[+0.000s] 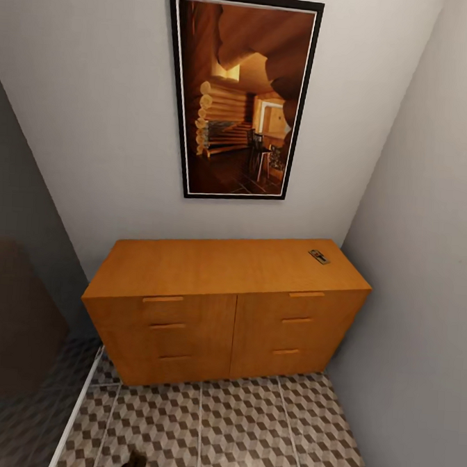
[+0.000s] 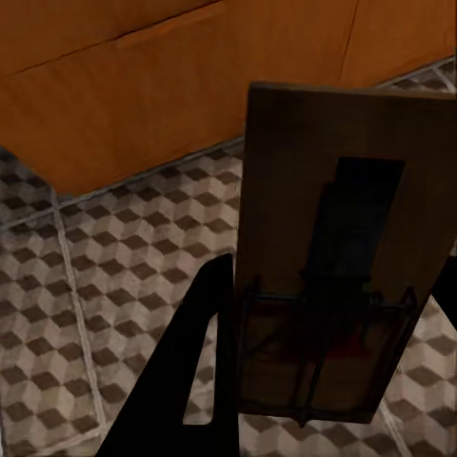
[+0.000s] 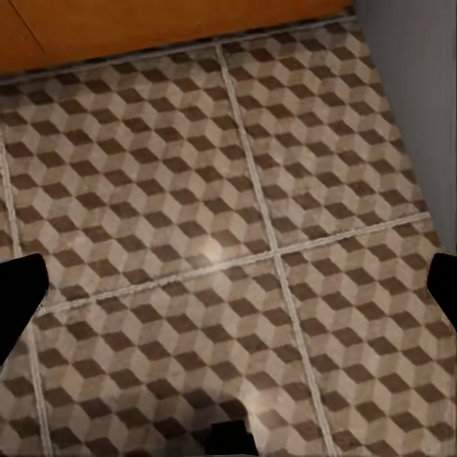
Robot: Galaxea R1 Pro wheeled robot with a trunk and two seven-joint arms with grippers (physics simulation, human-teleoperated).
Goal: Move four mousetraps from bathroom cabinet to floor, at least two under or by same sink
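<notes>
Mousetraps counted: two. Head view: one mousetrap on top (image 1: 319, 257) near the right rear corner of the cabinet (image 1: 221, 309); six drawers, all shut; bathroom floor (image 1: 234, 428) bare of traps; one framed picture (image 1: 240, 94) on the wall above.

Left wrist view: left gripper (image 2: 324, 381) clamped on a held mousetrap (image 2: 333, 257), upright over the tiles, cabinet front behind.

Right wrist view: right gripper (image 3: 228, 286) spread wide, holding nothing, above tiles beside the wall.

Judged progress: none laid down in view; held trap bound for the floor; two unaccounted for.
</notes>
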